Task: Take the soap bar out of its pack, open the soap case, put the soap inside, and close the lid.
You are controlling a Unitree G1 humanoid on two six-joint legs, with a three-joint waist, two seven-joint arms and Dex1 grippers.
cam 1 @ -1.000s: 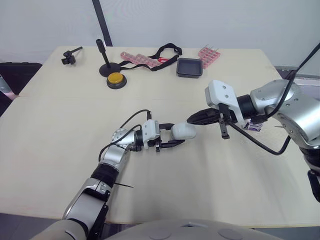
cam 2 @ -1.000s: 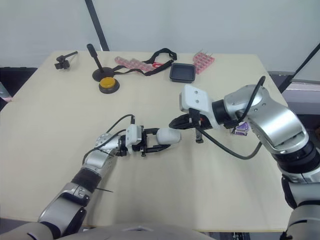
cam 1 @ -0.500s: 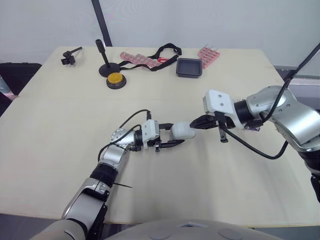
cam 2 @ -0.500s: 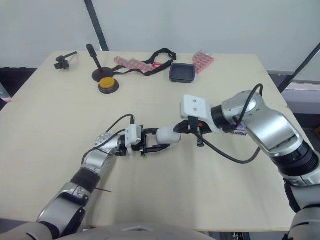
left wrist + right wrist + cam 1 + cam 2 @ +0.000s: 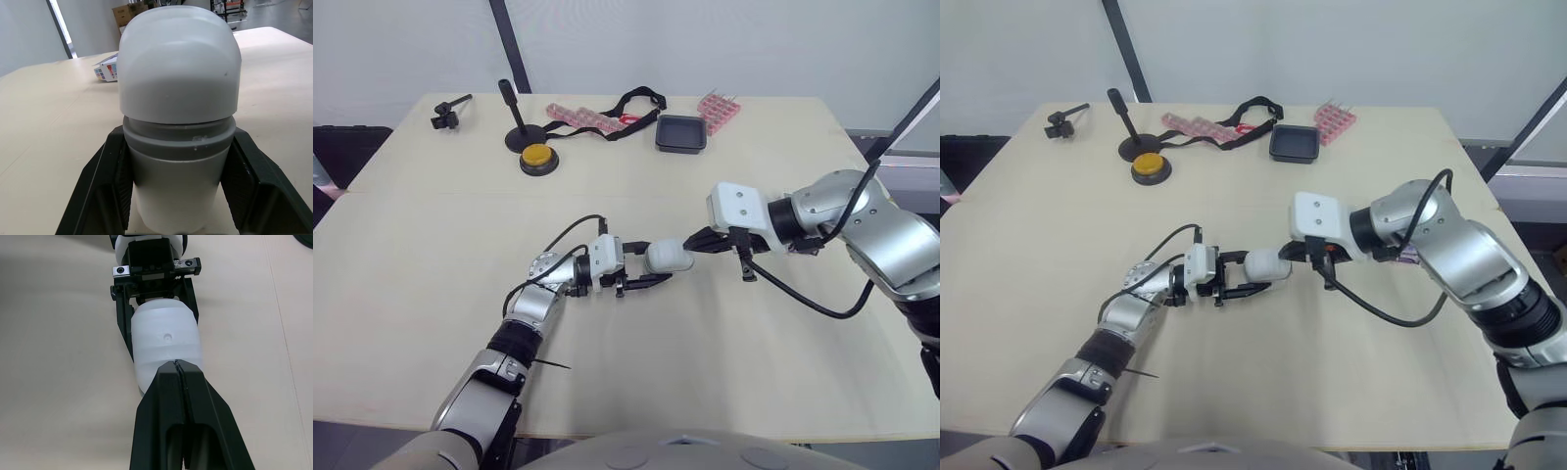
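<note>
Left eye view: left jaws clamp the soap case point(image 5: 668, 258) over the tabletop point(image 5: 431, 255). Right jaws, pressed together, touch its lid, which likely needs prising open next.

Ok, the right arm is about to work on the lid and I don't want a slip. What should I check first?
1. Soap case clamped between the left gripper fingers, off the table: ok.
2. Right gripper at the case's free end: ok, its tips sit over that end.
3. Right gripper ready to grasp: not ok, its fingers are shut together.
4. Lid off: not ok, it sits on the case, with a grey band showing beneath it.
5. Soap out of its pack: cannot tell; the pack lies on the table.
</note>
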